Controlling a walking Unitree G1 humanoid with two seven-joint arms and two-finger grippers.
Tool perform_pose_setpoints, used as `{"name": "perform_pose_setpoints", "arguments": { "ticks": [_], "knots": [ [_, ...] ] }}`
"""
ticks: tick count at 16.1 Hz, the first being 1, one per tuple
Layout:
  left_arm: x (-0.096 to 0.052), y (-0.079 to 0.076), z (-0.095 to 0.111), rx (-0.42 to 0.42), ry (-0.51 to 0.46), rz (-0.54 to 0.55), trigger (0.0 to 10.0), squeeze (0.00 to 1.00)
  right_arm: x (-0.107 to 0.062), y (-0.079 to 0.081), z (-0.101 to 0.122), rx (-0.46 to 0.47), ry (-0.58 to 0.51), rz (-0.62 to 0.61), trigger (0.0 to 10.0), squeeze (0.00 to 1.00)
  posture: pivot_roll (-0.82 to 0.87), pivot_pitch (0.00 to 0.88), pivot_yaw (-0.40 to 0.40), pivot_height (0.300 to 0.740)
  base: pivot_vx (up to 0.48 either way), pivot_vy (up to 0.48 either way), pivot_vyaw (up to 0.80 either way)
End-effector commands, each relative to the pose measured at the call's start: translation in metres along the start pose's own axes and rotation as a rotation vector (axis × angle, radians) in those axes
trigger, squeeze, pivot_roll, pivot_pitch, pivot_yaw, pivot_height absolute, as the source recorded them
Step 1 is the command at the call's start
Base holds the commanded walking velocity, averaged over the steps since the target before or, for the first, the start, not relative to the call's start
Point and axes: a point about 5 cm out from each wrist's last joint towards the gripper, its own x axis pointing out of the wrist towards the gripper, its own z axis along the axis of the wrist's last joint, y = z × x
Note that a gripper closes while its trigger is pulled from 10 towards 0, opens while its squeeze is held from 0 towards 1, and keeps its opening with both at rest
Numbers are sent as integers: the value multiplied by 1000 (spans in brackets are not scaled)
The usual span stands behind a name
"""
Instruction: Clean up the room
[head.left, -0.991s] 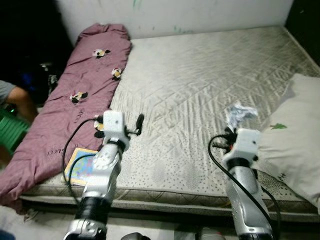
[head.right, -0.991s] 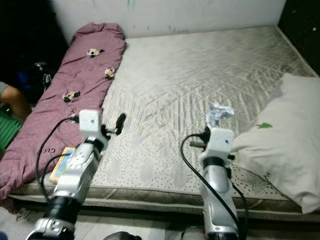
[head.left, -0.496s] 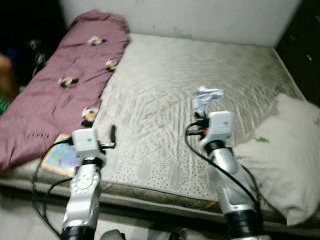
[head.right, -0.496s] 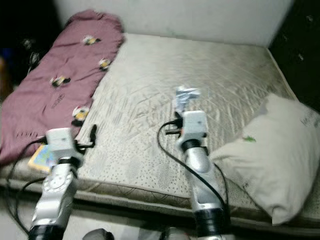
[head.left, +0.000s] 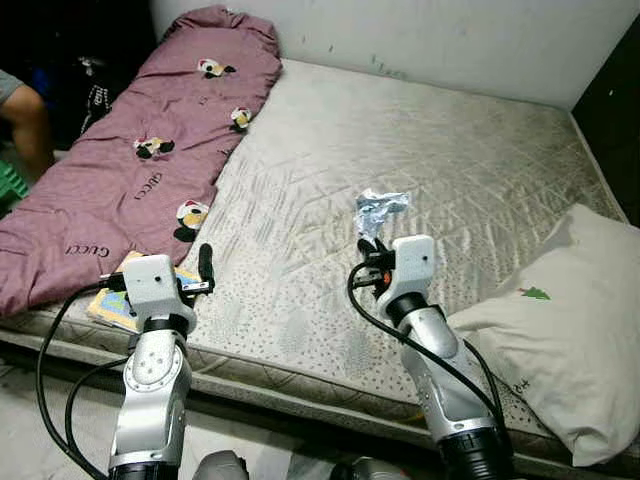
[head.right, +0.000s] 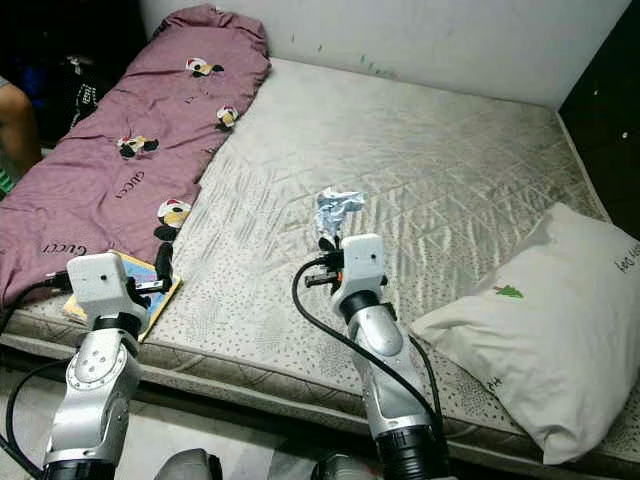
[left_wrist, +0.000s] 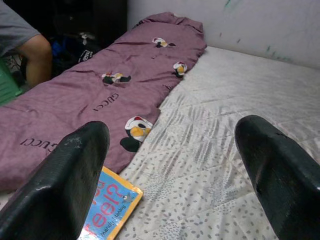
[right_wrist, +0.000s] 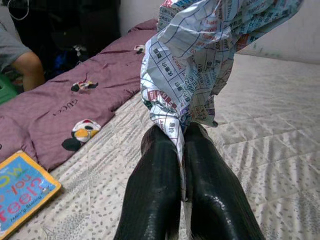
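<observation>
Right gripper (right_wrist: 181, 150) pinches a crumpled wrapper (head.left: 378, 208) above the mattress (head.left: 480, 170) — light, crinkly, likely slippery, best held by its twisted tail. Left gripper (left_wrist: 180, 165) hangs spread open.

Crumpled printed wrapper (right_wrist: 210, 60): thin, matt paper. Mattress (head.left: 440, 170): quilted cloth, slight sheen. Purple duvet (head.left: 140, 170): soft matt fabric. Book (left_wrist: 107, 210): glossy cover. Right gripper (right_wrist: 182, 150) fingers: glossy black plastic.
</observation>
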Motion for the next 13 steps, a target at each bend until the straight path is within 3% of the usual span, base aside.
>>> {"name": "perform_pose_setpoints", "arguments": {
  "ticks": [1, 5, 9, 13],
  "knots": [
    [0, -3, 1, 14, 3, -10, 10000, 0, -2, -8, 5, 0, -27, -29, 10000, 0, 10, 19, -75, 740, 0, 0, 0],
    [7, -14, 7, 35, -17, -61, 10000, 0, 3, -14, 8, -20, -37, -56, 10000, 0, 23, 16, -77, 740, 0, 0, 0],
    [7, -12, 8, 19, -11, -46, 10000, 0, 7, -9, 6, -6, -16, -46, 10000, 0, 30, 20, -82, 740, 0, 0, 0],
    [7, -21, 5, -10, 9, -84, 10000, 0, 6, -21, 8, -9, -20, -89, 10000, 0, -7, 23, -66, 740, 0, 0, -800]
  ]
}}
